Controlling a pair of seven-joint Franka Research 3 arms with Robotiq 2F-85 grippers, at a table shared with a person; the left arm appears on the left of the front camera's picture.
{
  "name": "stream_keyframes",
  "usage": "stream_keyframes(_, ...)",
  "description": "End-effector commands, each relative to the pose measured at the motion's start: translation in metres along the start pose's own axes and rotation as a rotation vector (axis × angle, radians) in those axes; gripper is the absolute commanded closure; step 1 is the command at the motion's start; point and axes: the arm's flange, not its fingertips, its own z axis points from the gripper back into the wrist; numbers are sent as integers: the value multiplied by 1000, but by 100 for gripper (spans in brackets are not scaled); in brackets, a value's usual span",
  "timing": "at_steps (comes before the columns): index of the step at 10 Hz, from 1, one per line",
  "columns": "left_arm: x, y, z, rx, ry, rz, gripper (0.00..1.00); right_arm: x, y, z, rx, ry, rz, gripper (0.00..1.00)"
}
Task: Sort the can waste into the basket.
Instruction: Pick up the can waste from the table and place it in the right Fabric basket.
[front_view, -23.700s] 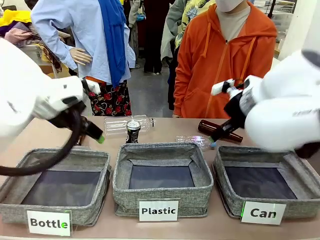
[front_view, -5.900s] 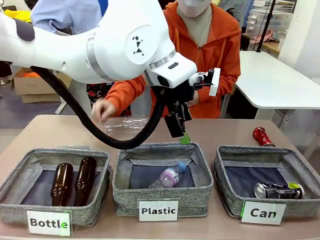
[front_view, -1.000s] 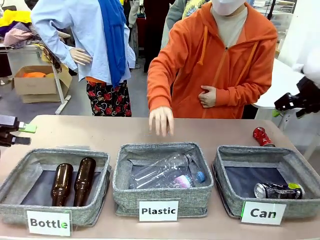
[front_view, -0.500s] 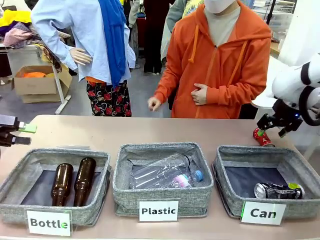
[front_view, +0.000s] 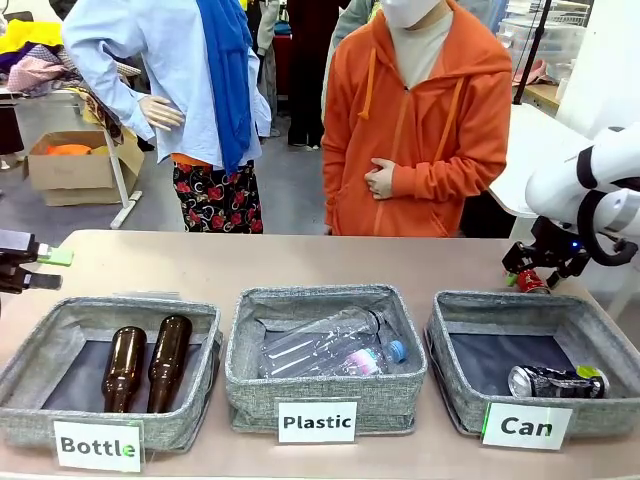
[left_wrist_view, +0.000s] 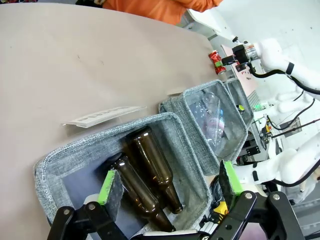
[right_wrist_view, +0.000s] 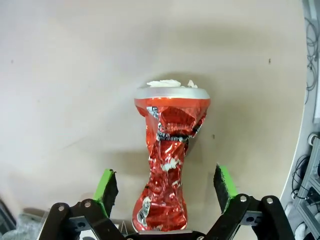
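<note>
A crushed shiny red can (right_wrist_view: 169, 165) lies on the tan table, between the green pads of my open right gripper (right_wrist_view: 166, 186), which touch nothing. In the front view that red can (front_view: 531, 283) sits just behind the grey "Can" basket (front_view: 455, 390), with my right gripper (front_view: 530, 270) low over it. A black-and-silver can (front_view: 555, 380) with a yellow-green end lies inside that basket. My left gripper (front_view: 45, 268) is open and empty at the table's far left, above the "Bottle" bin. The left wrist view shows the left gripper (left_wrist_view: 170, 181) open, with the red can (left_wrist_view: 216, 59) far off.
The "Bottle" bin (front_view: 30, 400) holds two brown glass bottles (front_view: 145, 365). The "Plastic" bin (front_view: 240, 390) holds clear plastic bottles (front_view: 330, 345). A person in an orange hoodie (front_view: 420, 110) stands at the far side, hand held at the waist. Bare table lies behind the bins.
My right arm has swung in from the right edge and come down over the red can. The person has drawn the outstretched hand back from the table. The left gripper has moved sideways.
</note>
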Motion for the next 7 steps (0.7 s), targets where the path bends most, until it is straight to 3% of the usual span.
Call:
stream_keyframes(1,0,-1,2,-9,7,-7,0,10,7,0,-51,-20,-18,0)
stream_keyframes(2,0,-1,2,-9,7,-7,0,10,8,1,-66,-31,-5,0)
stream_keyframes(5,0,-1,2,-9,7,-7,0,9,13,5,-69,-54,9,89)
stream_keyframes(6,0,-1,2,-9,7,-7,0,7,12,4,-66,-54,12,100)
stream_keyframes(7,0,-1,2,-9,7,-7,0,6,12,6,-62,-61,11,100)
